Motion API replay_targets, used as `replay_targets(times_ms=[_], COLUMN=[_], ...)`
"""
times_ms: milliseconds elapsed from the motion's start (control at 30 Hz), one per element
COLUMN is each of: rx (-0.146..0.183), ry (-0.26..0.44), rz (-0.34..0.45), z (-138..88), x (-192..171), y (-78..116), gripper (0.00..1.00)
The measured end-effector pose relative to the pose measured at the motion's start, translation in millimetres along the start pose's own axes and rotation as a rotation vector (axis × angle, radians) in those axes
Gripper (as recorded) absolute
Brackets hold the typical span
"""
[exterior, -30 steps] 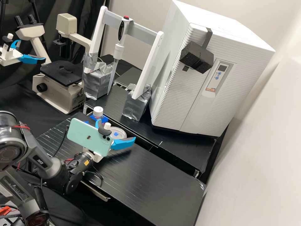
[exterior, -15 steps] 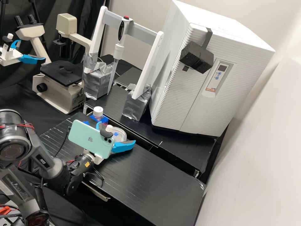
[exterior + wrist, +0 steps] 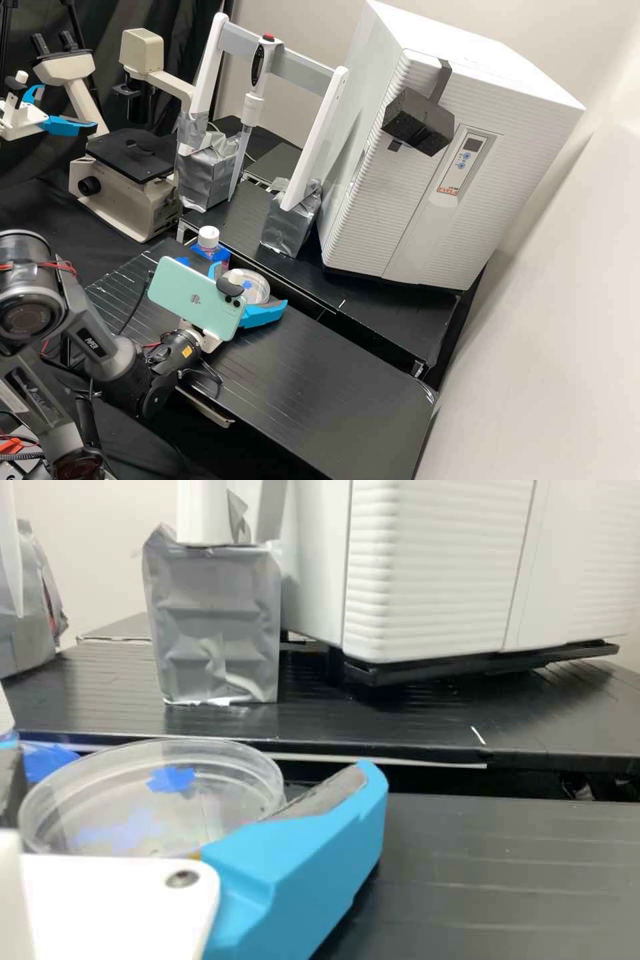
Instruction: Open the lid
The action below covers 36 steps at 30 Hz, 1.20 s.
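Near the far edge of the black table [image 3: 320,387], towards its far left corner in the high view, lies the clear petri dish [image 3: 259,279], a small blue patch on its top. Around it stands the gripper [image 3: 250,285], its blue fingers [image 3: 300,880] closed in with the dish between them. One finger runs low beside the dish's rim; whether it touches cannot be told. A pale green phone [image 3: 193,298] rides on the gripper and covers part of it in the high view.

Behind the dish, the table's far edge meets a dark, narrow gap, and across it runs a black platform [image 3: 373,320]. A white-capped bottle [image 3: 208,238] with blue around its lower part stands near that same edge, on the far left corner's side of the dish, close to the gripper's other finger. From the dish to the table's right end stretches a long run of ribbed black top. Upon the platform stand a silver-wrapped block [image 3: 288,227], across the gap from the dish, and a large white cabinet [image 3: 400,200].
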Motion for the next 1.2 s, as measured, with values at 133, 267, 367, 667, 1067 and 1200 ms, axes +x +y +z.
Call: replay_targets(times_ms=[133,267,367,667,1067,1200], rx=[-0.002,-0.002,-0.002,0.006,0.041,0.044], ry=[0.007,0.01,0.011,0.014,0.045,0.049], rz=[-0.006,-0.009,-0.01,-0.014,-0.001,0.012], z=[-1.0,-1.5,-1.6,-1.0,-8.4,-9.4], x=[-0.2,0.0,0.1,0.8,-1.6,-3.2], y=[-0.4,-0.9,-1.1,-2.0,0.5,2.9], gripper=[0.0,0.0,0.0,0.0,0.0,0.0])
